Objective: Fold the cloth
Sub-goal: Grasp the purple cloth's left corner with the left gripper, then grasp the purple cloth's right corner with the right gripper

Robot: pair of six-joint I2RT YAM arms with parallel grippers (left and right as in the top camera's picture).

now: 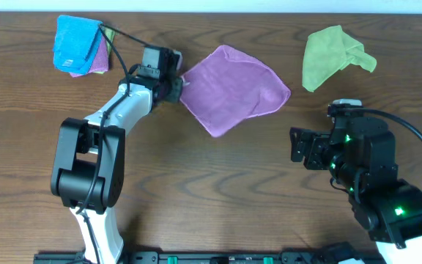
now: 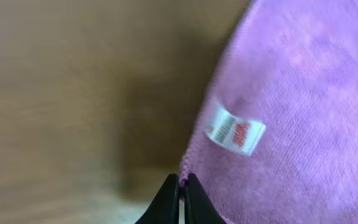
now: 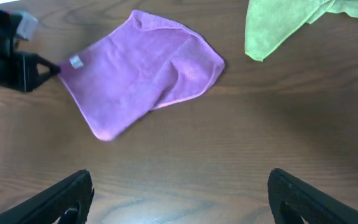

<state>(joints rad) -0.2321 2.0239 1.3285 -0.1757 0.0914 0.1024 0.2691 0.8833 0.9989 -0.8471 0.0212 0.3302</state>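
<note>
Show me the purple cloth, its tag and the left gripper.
cloth (image 1: 233, 89): overhead view, middle of the purple fabric.
tag (image 2: 235, 134): left wrist view, centre of the white label.
left gripper (image 2: 180, 185): left wrist view, where the shut fingertips meet at the cloth's edge.

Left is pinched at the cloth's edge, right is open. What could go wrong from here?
1. The left gripper bites only the very hem of the cloth, beside the white tag; so thin a grip may slip on lifting.
2. The right gripper hangs open, clear of the cloth, so a one-sided pull may drag or bunch it instead of folding it.
</note>
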